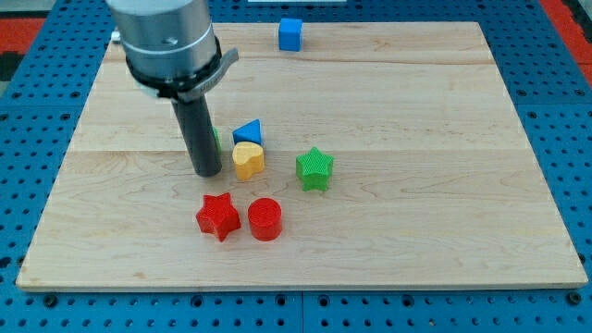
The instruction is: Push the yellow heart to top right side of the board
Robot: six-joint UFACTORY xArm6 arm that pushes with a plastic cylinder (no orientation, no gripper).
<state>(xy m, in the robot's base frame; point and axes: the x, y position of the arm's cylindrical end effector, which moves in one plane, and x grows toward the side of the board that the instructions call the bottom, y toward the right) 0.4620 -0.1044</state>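
Seven blocks on the wooden tabletop [444,111], most of them clustered left of centre. Yellow heart [247,159] roughly at mid-height of the board, a little left of centre, well apart from the top right corner. Blue triangular block [249,132] just behind the heart toward the view's top, touching it or very nearly so. Green star [314,168] near the heart on the view's right, with a small gap between. Red star [217,215] and red cylinder [265,219] side by side below the heart, toward the view's bottom, close together but apart from the heart. Blue cube [290,34] alone at the top edge, near the middle, well away from the rest. Sliver of something green barely visible behind the rod, too hidden to name. No pincer on this arm, only a dark rod under a grey metal housing; my tip [206,173] down on the board just beside the heart on the view's left, whether touching or not impossible to tell.
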